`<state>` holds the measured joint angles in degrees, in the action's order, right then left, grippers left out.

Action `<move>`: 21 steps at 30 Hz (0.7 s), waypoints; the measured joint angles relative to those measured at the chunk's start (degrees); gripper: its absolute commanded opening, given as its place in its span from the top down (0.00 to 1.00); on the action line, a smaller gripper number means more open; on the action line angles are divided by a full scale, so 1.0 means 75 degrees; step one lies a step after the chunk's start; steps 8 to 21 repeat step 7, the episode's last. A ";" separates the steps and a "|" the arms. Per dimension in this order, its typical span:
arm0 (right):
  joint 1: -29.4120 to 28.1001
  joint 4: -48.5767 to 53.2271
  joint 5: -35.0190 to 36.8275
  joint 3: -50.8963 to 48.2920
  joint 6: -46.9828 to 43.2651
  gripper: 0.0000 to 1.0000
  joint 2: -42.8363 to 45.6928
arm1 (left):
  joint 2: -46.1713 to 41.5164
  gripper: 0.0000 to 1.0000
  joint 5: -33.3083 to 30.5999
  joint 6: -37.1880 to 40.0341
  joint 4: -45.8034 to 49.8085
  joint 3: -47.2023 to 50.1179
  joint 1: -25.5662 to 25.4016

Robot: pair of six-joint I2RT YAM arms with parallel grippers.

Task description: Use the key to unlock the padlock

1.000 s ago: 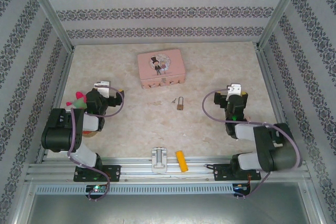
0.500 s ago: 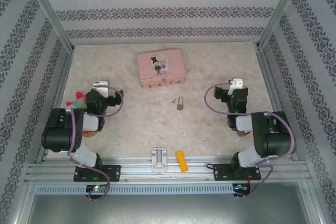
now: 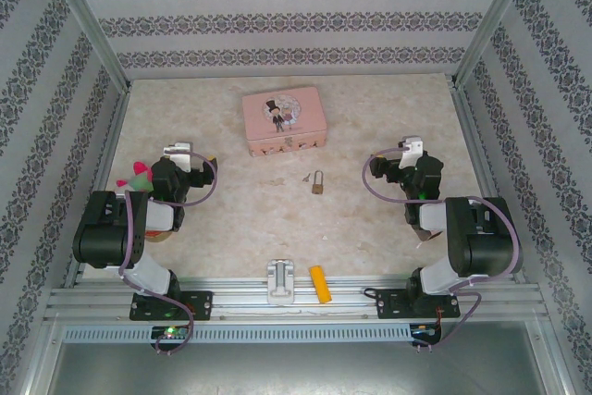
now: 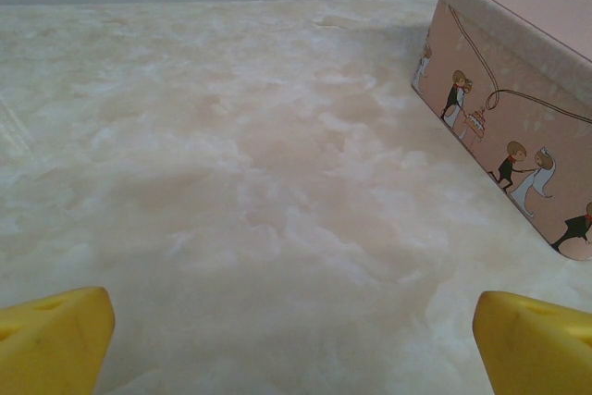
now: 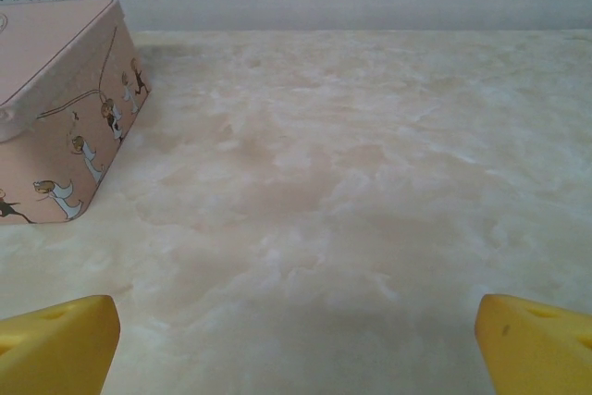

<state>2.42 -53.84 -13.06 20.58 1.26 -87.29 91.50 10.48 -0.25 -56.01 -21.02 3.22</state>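
The tiny brass padlock (image 3: 317,184) with its thin silver shackle lies on the marbled table in the top view, just in front of the pink tin. The key (image 3: 303,177), a dark sliver, lies right beside it on the left; I cannot tell whether they touch. My left gripper (image 3: 183,156) hovers at the left, well away from both, open with nothing between its yellow fingertips (image 4: 54,339). My right gripper (image 3: 407,156) stands off to the right of the padlock, also open and empty, yellow fingertips (image 5: 538,344) wide apart over bare table.
The pink tin (image 3: 284,120) sits mid-table; its side shows in the left wrist view (image 4: 518,127) and the right wrist view (image 5: 55,108). A white bracket (image 3: 280,279) and a yellow-orange block (image 3: 319,284) lie at the front rail. A pink-green plush (image 3: 137,176) sits left.
The right arm has drawn its elbow back and swung its gripper slightly farther from me, turning it left toward the tin. The left arm, padlock and key have not moved.
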 measured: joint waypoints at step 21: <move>0.0000 0.0000 -0.0023 0.0000 0.0000 0.02 0.0000 | 0.0000 0.01 0.0000 0.0000 -0.0003 0.0000 0.0000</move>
